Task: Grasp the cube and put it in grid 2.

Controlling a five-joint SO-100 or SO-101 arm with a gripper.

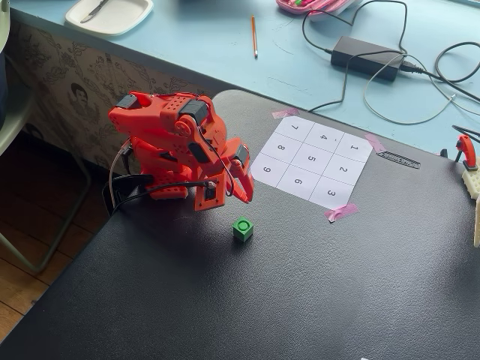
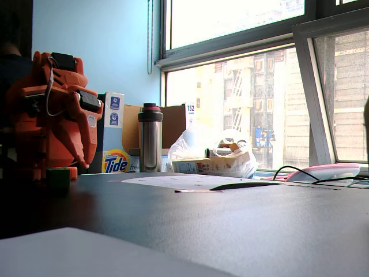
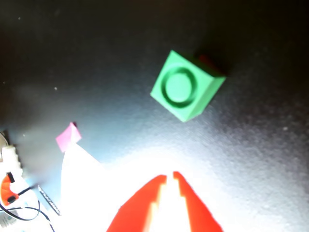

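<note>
Cube (image 1: 242,229) sits stud-up on the dark table (image 1: 315,285), apart from the numbered sheet, where grid 2 (image 1: 340,169) lies bare. Red fingers (image 3: 169,180) hang nearly closed with only a thin slit between the tips, empty, near the cube without touching it.

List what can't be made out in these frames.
- Numbered sheet, wrist view: washed out by glare, no digits readable, so grid 2 shows only in a fixed view.
- Same sheet, low fixed view: seen edge-on, cells unreadable.
- Cube, low fixed view: dark against the arm.
- Claw, wrist view: base cut off by bottom edge.
</note>
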